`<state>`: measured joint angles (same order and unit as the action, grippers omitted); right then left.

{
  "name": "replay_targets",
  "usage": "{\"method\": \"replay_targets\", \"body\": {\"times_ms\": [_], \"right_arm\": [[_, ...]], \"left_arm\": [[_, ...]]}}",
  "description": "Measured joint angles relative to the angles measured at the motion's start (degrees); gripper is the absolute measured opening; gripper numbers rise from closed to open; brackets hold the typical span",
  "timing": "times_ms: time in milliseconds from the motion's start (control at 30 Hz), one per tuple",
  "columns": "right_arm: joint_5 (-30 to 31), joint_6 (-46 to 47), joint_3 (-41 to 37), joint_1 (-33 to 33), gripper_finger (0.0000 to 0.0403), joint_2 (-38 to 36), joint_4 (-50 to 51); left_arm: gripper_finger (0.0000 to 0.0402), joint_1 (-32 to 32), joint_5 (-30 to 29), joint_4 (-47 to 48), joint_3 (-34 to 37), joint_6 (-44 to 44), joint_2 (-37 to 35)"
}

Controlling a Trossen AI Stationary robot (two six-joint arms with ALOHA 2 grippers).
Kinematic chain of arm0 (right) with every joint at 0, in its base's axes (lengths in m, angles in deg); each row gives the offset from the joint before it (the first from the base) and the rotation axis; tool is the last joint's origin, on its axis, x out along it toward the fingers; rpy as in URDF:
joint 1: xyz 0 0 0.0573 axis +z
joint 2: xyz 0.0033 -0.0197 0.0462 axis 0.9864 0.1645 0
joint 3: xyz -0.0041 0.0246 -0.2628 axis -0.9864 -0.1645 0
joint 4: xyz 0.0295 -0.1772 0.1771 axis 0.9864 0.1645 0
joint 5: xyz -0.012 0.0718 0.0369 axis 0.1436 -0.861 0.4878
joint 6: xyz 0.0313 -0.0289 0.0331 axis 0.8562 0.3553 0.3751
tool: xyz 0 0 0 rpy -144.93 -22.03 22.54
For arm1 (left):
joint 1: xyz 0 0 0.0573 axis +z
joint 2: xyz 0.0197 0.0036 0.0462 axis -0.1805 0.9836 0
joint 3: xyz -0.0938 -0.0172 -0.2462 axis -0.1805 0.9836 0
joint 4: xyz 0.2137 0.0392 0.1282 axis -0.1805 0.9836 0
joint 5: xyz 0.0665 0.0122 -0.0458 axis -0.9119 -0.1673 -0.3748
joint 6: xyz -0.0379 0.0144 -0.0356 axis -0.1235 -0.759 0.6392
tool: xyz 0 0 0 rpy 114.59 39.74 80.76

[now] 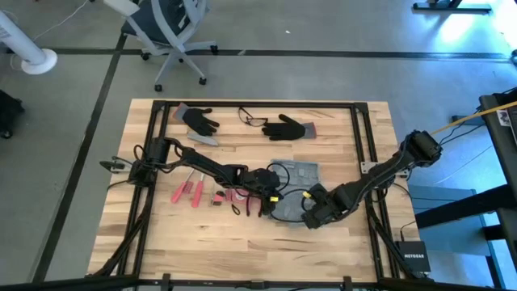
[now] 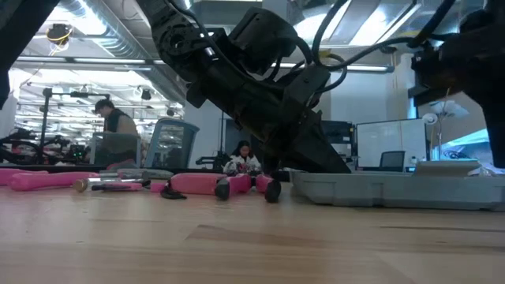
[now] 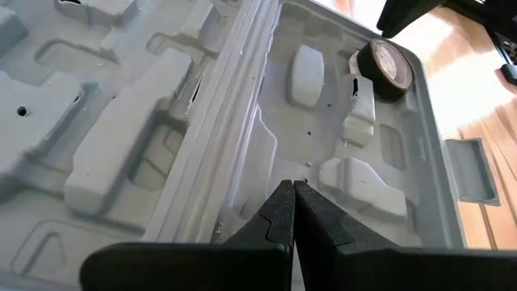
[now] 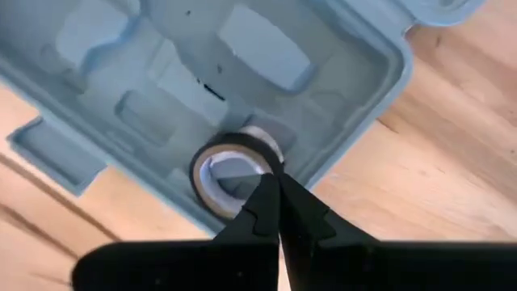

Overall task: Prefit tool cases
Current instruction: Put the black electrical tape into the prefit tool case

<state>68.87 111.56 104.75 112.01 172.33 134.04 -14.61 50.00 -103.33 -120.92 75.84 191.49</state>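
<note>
high view shows the right end effector (image 1: pixel 311 217) pinched shut and empty over the near edge of the tool case (image 1: pixel 295 190), which lies open, right of centre on the worktop (image 1: pixel 242 242). its tips sit at a black tape roll (image 4: pixel 230 174) standing in a corner slot. the left end effector (image 1: pixel 271 192), also shut and empty, hangs over the case's moulded middle. loose red-handled tools (image 1: pixel 190 192) lie left of the case, gloves (image 1: pixel 283 127) by the far edge. to seat the roll well, nudge it gently flat without shifting the case.
</note>
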Motion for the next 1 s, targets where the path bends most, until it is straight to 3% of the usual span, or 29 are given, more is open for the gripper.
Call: {"method": "replay_targets", "body": {"times_ms": [700, 1000], "right_arm": [[0.28, -0.36, -0.06, -0.76, 0.0000, 5.29, -4.59], [0.38, -0.34, -0.06, -0.76, 0.0000, 2.16, -3.60]], "left_arm": [[0.0000, -0.02, 0.04, 0.00, 0.03, 0.58, 0.02], [0.0000, 0.18, 0.08, -0.04, 0.04, 0.64, 0.02]]}}
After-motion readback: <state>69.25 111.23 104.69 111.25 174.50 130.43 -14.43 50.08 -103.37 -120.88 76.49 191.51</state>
